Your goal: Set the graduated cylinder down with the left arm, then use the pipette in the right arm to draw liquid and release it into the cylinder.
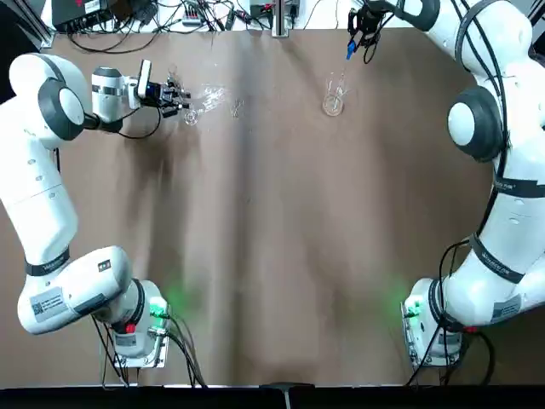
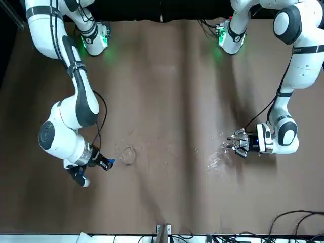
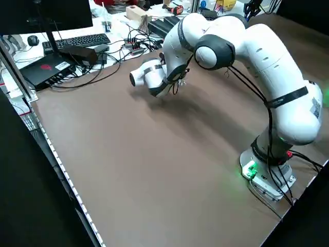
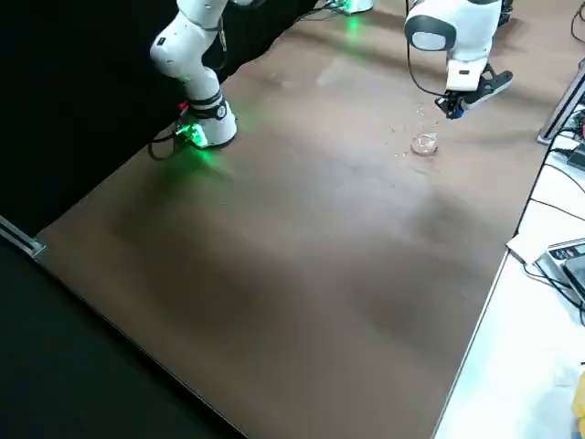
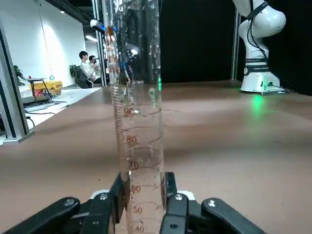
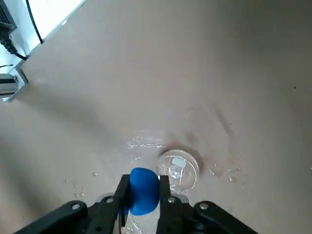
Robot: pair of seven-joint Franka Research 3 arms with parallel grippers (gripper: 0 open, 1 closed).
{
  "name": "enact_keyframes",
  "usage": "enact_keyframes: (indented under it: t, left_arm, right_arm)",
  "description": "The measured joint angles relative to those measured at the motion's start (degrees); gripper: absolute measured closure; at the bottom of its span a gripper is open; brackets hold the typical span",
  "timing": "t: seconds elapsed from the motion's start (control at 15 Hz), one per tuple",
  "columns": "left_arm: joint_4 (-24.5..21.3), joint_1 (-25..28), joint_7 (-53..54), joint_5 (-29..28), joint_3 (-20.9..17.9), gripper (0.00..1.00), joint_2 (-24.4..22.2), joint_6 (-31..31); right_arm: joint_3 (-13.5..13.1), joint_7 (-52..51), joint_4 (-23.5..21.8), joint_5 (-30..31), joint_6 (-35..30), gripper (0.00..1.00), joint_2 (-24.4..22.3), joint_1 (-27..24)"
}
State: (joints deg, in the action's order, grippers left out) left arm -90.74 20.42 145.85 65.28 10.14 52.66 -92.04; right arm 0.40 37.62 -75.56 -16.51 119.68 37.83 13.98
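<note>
We see the left claw [image 5: 146, 195] pinching the tall graduated cylinder [image 5: 141, 146], which stands upright at the far left part of the brown worktop [image 1: 255, 256]. Our right claw [image 6: 144, 195] pinches the blue bulb [image 6: 144, 191] of the pipette, over the far right part, near a round clear glass beaker [image 6: 178, 170] that sits on the worktop.

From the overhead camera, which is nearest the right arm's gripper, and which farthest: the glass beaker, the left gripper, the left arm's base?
1. Beaker: just below the right gripper in the top view.
2. Left gripper: across, on the left side.
3. Left arm's base: bottom left.
</note>
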Motion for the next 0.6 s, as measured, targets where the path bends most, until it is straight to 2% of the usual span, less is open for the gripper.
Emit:
enact_keyframes:
  t: [0.6]
  left_arm:
    - [0.07,-0.05,-0.19,0.0,0.36,0.63,0.0,0.0]
  right_arm:
    - [0.0,0.01,0.58,-0.51,-1.83,0.73,-0.04,-0.01]
